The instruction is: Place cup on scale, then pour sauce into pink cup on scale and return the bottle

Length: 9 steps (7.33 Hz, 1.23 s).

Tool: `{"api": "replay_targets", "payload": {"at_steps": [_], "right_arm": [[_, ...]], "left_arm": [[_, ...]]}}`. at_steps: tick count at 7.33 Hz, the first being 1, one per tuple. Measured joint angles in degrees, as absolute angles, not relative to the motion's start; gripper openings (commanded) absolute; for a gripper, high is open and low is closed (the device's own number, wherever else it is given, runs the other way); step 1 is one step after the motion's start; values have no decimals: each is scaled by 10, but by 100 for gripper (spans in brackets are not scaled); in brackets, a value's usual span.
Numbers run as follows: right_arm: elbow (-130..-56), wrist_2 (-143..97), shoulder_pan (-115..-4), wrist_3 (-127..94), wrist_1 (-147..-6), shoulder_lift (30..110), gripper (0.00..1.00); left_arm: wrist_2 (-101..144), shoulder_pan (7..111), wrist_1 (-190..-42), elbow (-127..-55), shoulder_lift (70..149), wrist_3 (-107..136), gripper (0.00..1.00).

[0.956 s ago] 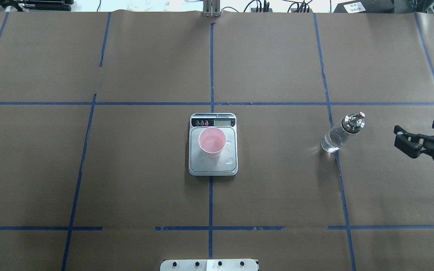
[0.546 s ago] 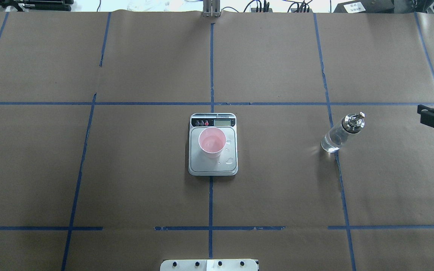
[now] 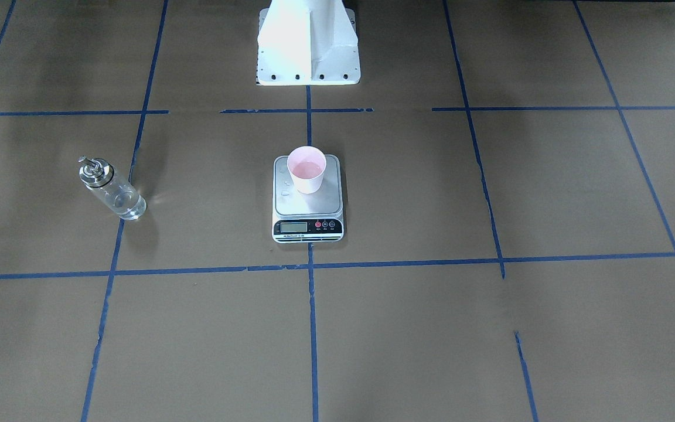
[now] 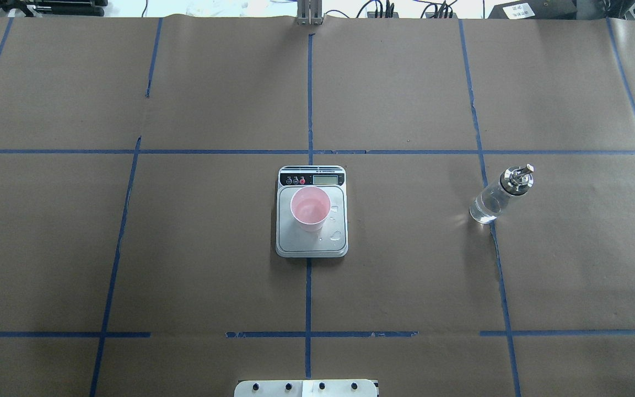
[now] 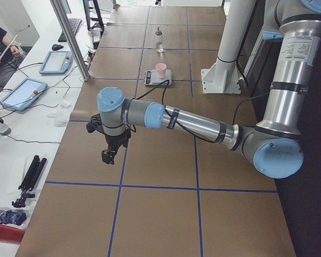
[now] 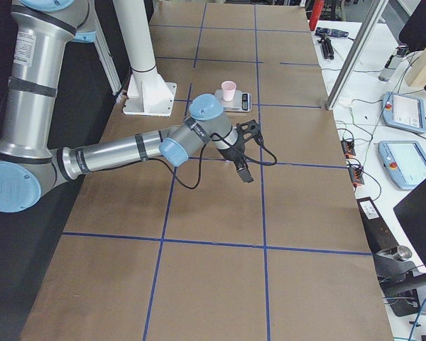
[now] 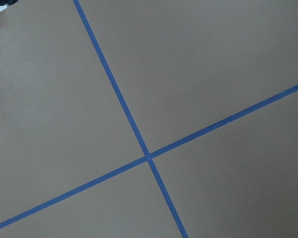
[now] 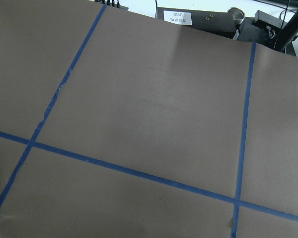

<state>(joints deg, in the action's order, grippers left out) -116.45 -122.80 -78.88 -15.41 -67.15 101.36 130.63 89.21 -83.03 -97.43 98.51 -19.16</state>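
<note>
Brown table (image 4: 185, 248), blue tape grid (image 4: 309, 99)

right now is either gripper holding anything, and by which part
Nothing is held. The bottle stands alone and the cup sits on the scale; the left gripper and right gripper hang well away from both.

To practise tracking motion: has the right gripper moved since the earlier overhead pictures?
Yes. The right gripper has gone rightward, away from the standing bottle, and now lies outside the overhead view altogether.
</note>
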Motion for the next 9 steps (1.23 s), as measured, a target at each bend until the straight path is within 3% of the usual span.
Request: {"api": "replay_targets", "payload": {"at_steps": [4, 9], "right_arm": [[-1130, -1312, -908, 184, -970, 972, 100], [-1058, -1331, -934, 247, -993, 984, 100]], "left_arm": [[1306, 892, -830, -973, 981, -192, 100], [1309, 892, -773, -956, 961, -199, 100]]}}
